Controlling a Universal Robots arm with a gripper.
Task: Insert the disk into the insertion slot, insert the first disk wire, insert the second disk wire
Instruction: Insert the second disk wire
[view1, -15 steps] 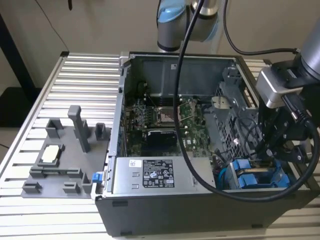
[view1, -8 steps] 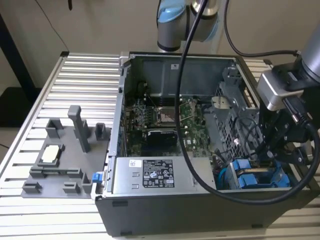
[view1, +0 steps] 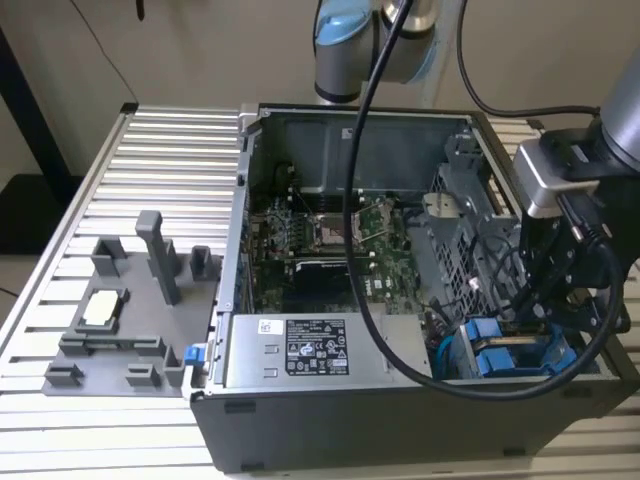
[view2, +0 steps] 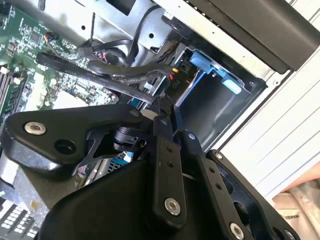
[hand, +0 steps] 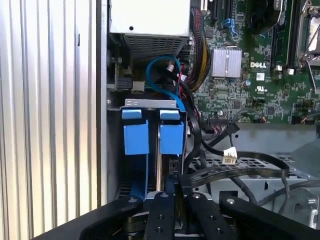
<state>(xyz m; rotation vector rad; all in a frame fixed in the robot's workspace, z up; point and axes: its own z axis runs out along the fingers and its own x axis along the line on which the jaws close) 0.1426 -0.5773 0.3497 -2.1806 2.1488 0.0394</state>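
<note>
I see the gripper (view1: 548, 318) down in the case (view1: 330, 420) corner at the drive cage (view1: 470, 235), fingers pressed together. Disk (hand: 152, 132) sits upright in its slot (view2: 220, 107), blue bracket showing.

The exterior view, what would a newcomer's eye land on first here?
Probably the open computer case on the ribbed metal table, its green motherboard bare. Next, the bright blue bracket of the disk at the case's near corner on the exterior view's right, with the arm's black gripper right above it.
</note>
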